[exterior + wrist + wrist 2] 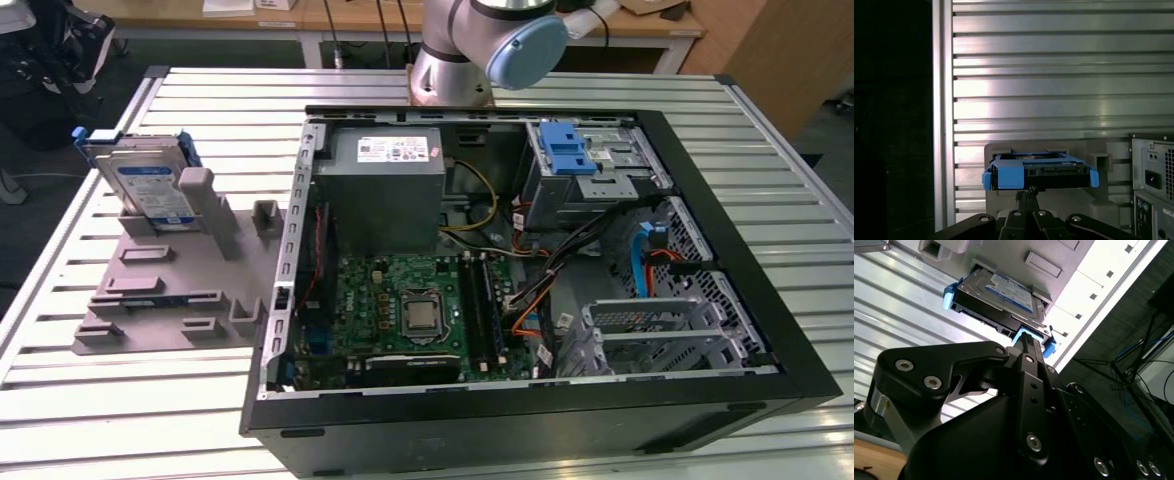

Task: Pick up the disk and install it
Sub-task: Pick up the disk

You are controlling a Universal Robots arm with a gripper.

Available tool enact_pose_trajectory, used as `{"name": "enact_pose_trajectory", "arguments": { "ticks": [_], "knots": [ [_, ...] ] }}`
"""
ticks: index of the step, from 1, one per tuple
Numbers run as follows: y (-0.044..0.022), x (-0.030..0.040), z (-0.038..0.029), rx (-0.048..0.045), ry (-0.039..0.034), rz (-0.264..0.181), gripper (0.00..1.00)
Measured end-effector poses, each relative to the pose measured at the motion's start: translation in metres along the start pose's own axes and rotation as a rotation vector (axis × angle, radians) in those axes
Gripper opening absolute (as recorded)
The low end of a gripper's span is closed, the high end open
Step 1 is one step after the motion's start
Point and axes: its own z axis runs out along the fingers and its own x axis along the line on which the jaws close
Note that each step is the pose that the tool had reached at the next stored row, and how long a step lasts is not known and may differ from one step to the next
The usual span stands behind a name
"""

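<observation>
- The pincer [1026, 194] is clenched. In the first wrist view its fingers [1023, 201] meet in one thin dark tip, with nothing between them.
- The disk [1040, 171] sits straight ahead of the pincer's tips, with its narrow edge turned toward them. The tips line up with about the middle of that edge.
- In the second wrist view the pincer points at the same edge, and the disk's white-and-blue label shows beyond the tips.
- From the wrist views I cannot tell whether the tips touch the disk or stand off from it.
- A blue bracket [1010, 176] frames the disk, and its corners jut out on either side of the pincer's line.
- In the exterior view the disk stands on edge in a slot of a grey stand [174, 290], which lies flat on the slatted metal table [120, 420].
- An open computer case [747, 300] lies on the table just beside the stand, off to one side of where the pincer aims.
- Inside the case are a grey power-supply box [387, 185], a drive cage [594, 175] with a blue latch, and a green motherboard [400, 310].
- The arm [467, 45] rises at the far edge of the table, behind the case.
</observation>
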Motion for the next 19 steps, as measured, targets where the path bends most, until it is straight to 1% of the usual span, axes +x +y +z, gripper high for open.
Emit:
{"name": "enact_pose_trajectory", "arguments": {
  "ticks": [19],
  "knots": [
    [0.0, 0.0, 0.0, -0.0001, 0.0004, -0.01, 0.11]
  ]
}}
